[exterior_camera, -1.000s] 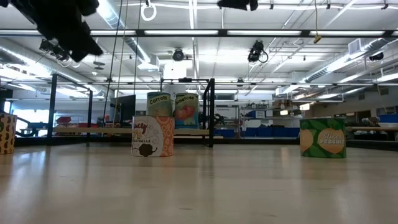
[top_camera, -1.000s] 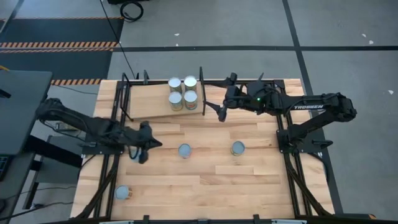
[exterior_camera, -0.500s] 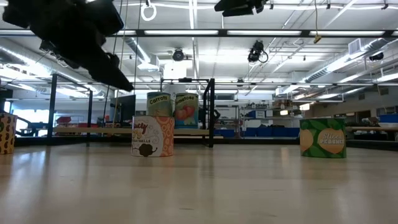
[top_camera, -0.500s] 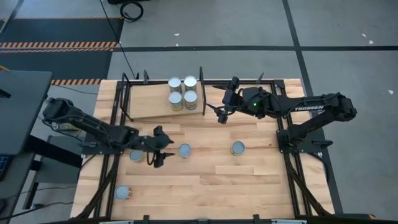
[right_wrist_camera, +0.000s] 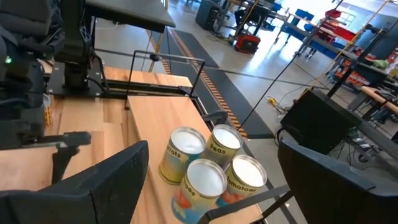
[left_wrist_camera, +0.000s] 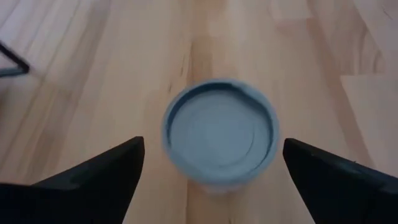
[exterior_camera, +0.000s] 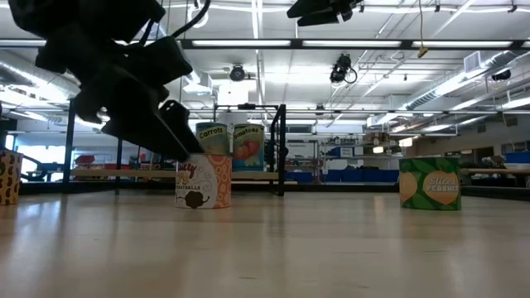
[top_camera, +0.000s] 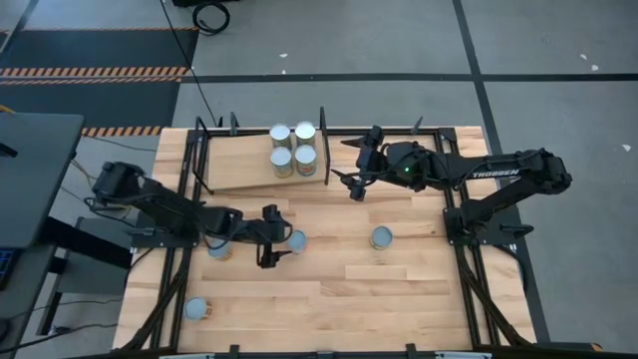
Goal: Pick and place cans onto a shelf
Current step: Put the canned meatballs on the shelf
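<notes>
Four cans [top_camera: 293,149] on shelf [top_camera: 239,160]. Left claw [top_camera: 280,249] spread, straddling desk [top_camera: 399,279] can [top_camera: 296,240] at its 3 o'clock. Right claw [top_camera: 354,170] spread, hovering beside shelf.

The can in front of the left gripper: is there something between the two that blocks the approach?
Nothing visible blocks it. The left gripper is open right beside the can, and the left wrist view shows the can alone on bare wood between the two fingers. The other can lies under the arm, not ahead.
</notes>
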